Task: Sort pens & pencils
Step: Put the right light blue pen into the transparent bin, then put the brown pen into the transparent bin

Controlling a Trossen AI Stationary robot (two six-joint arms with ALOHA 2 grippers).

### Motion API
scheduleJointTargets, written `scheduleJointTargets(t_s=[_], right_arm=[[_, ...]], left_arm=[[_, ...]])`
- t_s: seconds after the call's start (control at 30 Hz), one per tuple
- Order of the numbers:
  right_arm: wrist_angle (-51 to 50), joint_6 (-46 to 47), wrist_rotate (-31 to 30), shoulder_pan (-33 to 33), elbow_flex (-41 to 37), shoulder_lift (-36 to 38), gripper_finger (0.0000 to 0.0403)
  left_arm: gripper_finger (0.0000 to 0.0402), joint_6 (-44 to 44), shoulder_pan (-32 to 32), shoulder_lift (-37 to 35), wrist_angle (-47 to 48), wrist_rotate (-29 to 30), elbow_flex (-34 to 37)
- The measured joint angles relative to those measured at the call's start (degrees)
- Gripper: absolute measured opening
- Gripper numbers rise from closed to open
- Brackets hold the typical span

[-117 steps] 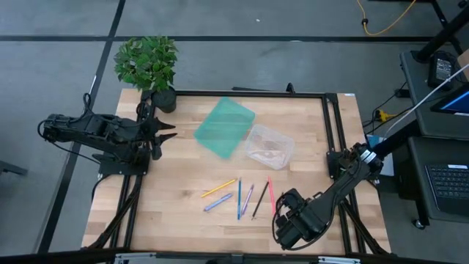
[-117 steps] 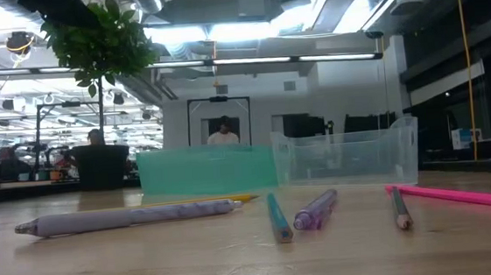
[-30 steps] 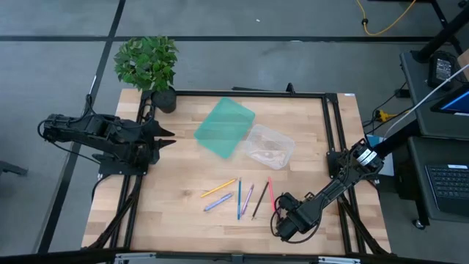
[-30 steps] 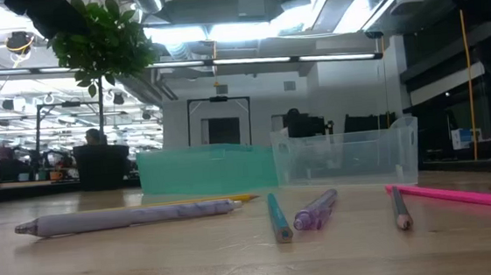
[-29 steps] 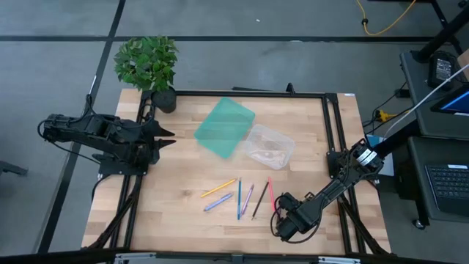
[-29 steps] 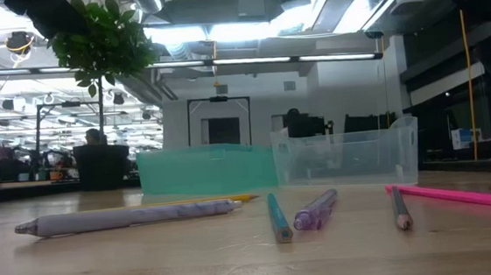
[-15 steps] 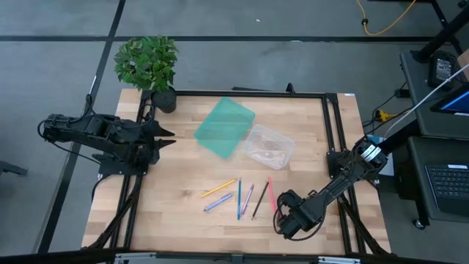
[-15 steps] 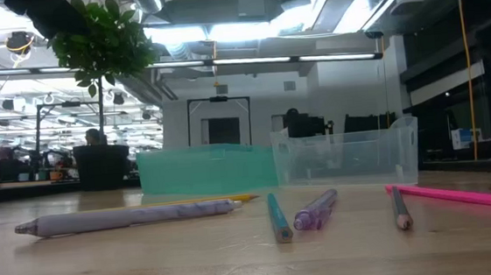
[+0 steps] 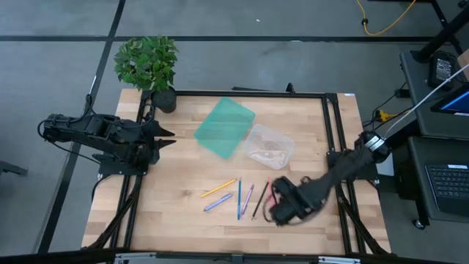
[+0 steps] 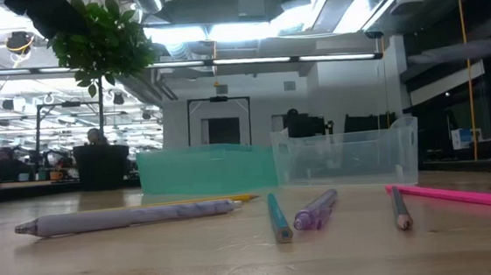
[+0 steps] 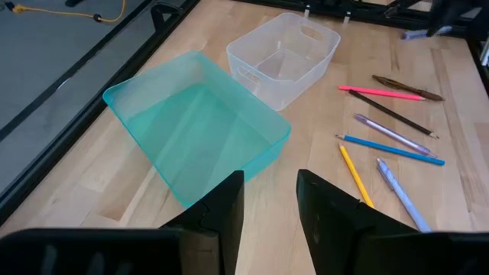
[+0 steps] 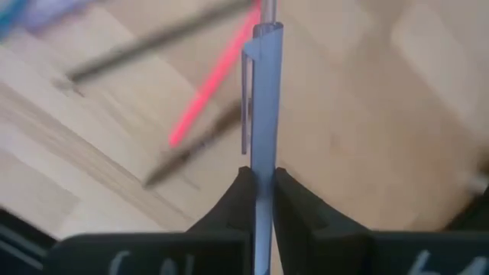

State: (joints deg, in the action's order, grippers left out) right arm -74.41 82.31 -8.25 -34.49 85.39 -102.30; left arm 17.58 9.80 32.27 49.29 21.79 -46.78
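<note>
While a grey-blue pen [image 12: 262,99] stands pinched between its fingers [image 12: 237,200], the right gripper [image 9: 282,207] hangs near the desk's [image 9: 168,213] front edge, just right of five sticks lying loose: yellow [image 9: 218,188], lavender-grey [image 9: 218,202], blue [image 9: 239,198], purple [image 9: 248,199] and dark [image 9: 260,200], with a pink one [image 9: 270,192] beside. Behind them sit a green bin [image 9: 224,127] and a clear bin [image 9: 270,146]. The left gripper [image 9: 165,135] waits at the left edge, fingers slightly apart, empty.
</note>
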Motion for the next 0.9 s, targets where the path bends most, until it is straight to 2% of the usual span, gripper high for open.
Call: scheduleJointTargets(t_s=[0.3,0.6,0.77,0.9], right_arm=[[-6.6,-25.7,-2.4,17.2,2.4,0.0,0.0027],[0.6,-45.4,-5.8,31.5,2.4,0.0,0.0019],[4.8,-51.5,-4.7,36.4,-0.6,0.0,0.0003],[6.1,-52.9,-4.2,38.0,-4.0,-0.1,0.0010]], left_arm=[[0.0115,0.0,0.0,0.0,0.1,-0.3,0.0],[0.0115,-0.1,0.0,0.0,1.1,-0.3,0.0],[0.0115,-0.1,0.0,0.0,1.5,-0.3,0.0],[0.0115,0.0,0.0,0.0,1.7,-0.3,0.0]])
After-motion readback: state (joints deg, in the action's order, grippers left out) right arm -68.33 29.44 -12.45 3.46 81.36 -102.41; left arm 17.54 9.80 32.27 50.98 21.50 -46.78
